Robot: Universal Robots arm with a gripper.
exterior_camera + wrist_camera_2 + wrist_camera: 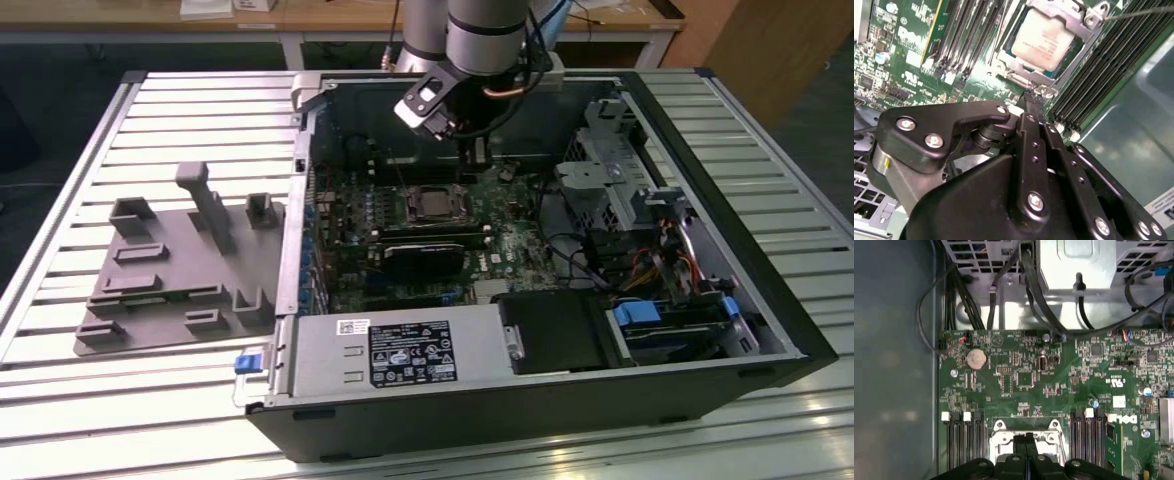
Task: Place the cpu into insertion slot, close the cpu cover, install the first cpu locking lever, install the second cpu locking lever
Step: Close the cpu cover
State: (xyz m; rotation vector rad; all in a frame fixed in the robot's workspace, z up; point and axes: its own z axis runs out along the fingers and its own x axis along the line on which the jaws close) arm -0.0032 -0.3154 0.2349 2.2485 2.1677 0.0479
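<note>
Hangs inside the computer case (747, 300) with the tool (1030, 100) pressed together and empty, tips at the near edge of the cpu cover (1019, 75), folded down over the cpu (1046, 37) seated in the insertion slot (430, 203) just ahead.

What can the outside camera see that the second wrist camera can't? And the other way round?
The exterior view takes in the whole open computer case, the grey holder tray at the exterior view's left, and the labelled power supply. The second wrist view gets close: the silvery-topped cpu, the cpu cover framing it, dark memory slots beside. Both share the green circuit board and the shut gripper near the insertion slot.
</note>
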